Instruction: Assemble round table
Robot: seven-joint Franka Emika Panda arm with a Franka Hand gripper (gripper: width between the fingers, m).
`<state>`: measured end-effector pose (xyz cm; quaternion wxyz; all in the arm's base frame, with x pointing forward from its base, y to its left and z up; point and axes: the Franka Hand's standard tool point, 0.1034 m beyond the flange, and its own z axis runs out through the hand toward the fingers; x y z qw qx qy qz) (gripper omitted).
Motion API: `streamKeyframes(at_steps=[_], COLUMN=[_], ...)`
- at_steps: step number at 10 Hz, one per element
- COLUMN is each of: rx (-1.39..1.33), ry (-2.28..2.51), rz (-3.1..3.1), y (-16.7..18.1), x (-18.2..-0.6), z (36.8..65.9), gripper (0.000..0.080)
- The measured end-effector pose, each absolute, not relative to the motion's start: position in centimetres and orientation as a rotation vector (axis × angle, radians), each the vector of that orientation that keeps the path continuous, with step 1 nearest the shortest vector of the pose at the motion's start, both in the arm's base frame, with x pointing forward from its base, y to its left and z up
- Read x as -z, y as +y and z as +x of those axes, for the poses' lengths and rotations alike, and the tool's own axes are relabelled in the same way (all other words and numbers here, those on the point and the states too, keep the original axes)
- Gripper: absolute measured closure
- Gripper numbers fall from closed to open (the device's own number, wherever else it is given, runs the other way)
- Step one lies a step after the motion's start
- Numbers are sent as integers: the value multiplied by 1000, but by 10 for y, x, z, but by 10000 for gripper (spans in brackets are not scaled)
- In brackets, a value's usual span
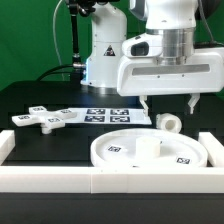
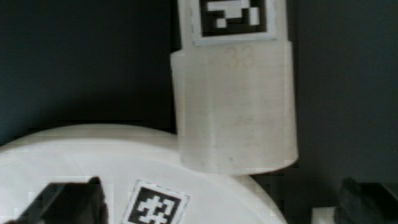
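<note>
the claw hangs with its two fingers wide apart and nothing between them, above the short post. the post appears to lie on its side on the black table, at about one o'clock of the round disc. in the exterior view only its near end shows clearly. in the wrist view its long side shows, and one end overlaps the disc's rim. whether it rests on the rim or only lies beside it cannot be told.

the cross-shaped piece lies well apart, at about ten o'clock of the disc. the marker board lies flat at about eleven o'clock.

a white border rail hides the disc's near edge in the exterior view. the arm's upper part is cut off by the frame. in the wrist view most of the disc is cut off and the fingers are only dark blurred shapes at the edge. the tag beyond the post shows its black-and-white pattern clearly.
</note>
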<state>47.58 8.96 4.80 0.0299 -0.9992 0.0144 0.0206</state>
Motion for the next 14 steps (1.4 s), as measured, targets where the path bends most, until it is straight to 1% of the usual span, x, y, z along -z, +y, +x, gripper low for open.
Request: streamKeyframes(at_steps=[2, 5, 7, 8, 10, 11, 13, 14], rx=[-299, -686, -845, -965, -1103, -1204, -1258, -1243], ry=[40, 75, 73, 71, 76, 70, 65, 61], rz=[-3078, -3053, -3017, -2974, -2900, -2863, -2841, -2848], y=[88, 87, 87, 87, 90, 90, 93, 95], x=[-49, -53, -51, -50, -39, -34, -25, -21], z=[468, 473, 472, 467, 464, 458, 458, 458], gripper=[151, 151, 151, 151, 151, 151, 151, 151])
